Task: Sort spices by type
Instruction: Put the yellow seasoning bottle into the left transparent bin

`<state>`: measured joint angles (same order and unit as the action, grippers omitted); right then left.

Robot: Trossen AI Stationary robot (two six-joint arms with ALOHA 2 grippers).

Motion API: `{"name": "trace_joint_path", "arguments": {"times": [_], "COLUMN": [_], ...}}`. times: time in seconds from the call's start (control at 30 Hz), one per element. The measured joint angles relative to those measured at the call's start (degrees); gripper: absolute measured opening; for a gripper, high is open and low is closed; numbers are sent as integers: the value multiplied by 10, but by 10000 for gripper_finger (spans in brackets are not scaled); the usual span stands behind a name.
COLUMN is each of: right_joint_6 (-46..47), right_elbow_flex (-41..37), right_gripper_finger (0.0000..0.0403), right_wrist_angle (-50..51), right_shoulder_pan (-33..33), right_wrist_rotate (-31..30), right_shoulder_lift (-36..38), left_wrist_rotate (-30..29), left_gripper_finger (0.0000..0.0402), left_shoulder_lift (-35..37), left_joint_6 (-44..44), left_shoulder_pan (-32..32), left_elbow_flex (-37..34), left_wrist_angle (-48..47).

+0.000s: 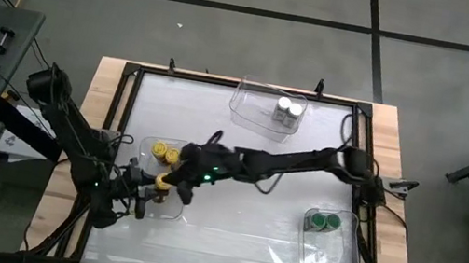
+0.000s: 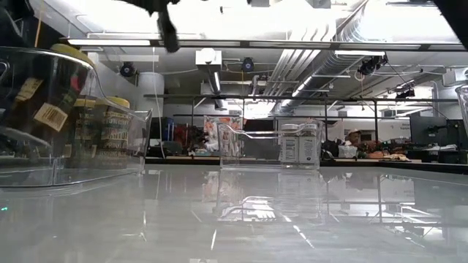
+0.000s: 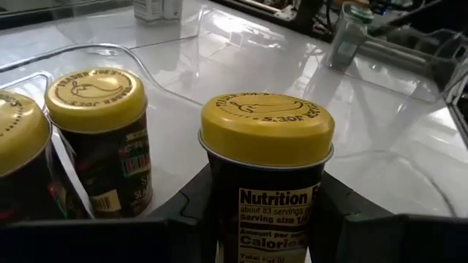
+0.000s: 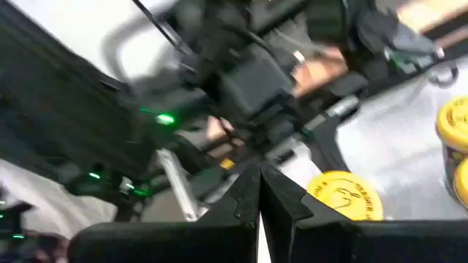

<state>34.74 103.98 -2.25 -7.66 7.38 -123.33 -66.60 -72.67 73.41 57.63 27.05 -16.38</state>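
Observation:
Three yellow-lidded spice jars are at the clear bin [image 1: 142,166] on the table's left. Two of them [image 1: 161,150] [image 3: 95,102] stand inside it. The third [image 1: 162,186] [image 3: 267,131] is in my left gripper [image 1: 151,198], which is shut on it at the bin's near side. My right gripper [image 1: 183,186] [image 4: 259,191] reaches over from the right, shut, just beside that jar's lid [image 4: 344,193]. Two silver-lidded jars [image 1: 288,112] stand in the far bin. Green-lidded jars [image 1: 324,223] stand in the right bin. My left gripper pinches the jar's dark body [image 3: 219,201] just below the yellow lid, one finger [image 3: 194,197] on each side. The fingers come in roughly level from the table's left. The jar is tilted in the hold. Whether its base rests on the bin floor is hidden.
The far bin [image 1: 262,108] and the right bin [image 1: 329,250] are clear plastic and stand on the white table top. A dark frame [image 1: 130,73] edges the table. The middle and near part of the table top [image 1: 237,236] lies bare. My right arm [image 1: 305,162] spans the middle.

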Motion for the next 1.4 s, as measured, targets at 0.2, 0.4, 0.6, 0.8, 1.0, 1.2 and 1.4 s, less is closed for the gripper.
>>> {"name": "trace_joint_path", "arguments": {"times": [0.2,0.4,0.6,0.8,1.0,1.2,1.4], "right_joint_6": [-37,-68,-82,-97,-98,-105,-108], "right_elbow_flex": [151,240,248,246,246,246,246], "right_gripper_finger": [0,0,0,0,0,0,0], "right_wrist_angle": [132,261,309,340,350,368,376], "right_shoulder_pan": [2,1,2,3,2,3,5], "right_wrist_rotate": [-2,-51,-84,-122,-129,-130,-145], "right_shoulder_lift": [-91,-136,-135,-135,-135,-135,-135], "left_wrist_rotate": [-12,-15,-16,-14,-17,-5,21], "left_gripper_finger": [113,113,113,145,208,247,260], "left_shoulder_lift": [-22,-33,-40,-40,-40,-40,-40], "left_joint_6": [2,9,-23,-83,-149,-195,-224], "left_shoulder_pan": [-7,-21,-50,-76,-97,-117,-129], "left_elbow_flex": [0,0,0,0,0,0,0], "left_wrist_angle": [2,5,4,20,37,52,66]}}
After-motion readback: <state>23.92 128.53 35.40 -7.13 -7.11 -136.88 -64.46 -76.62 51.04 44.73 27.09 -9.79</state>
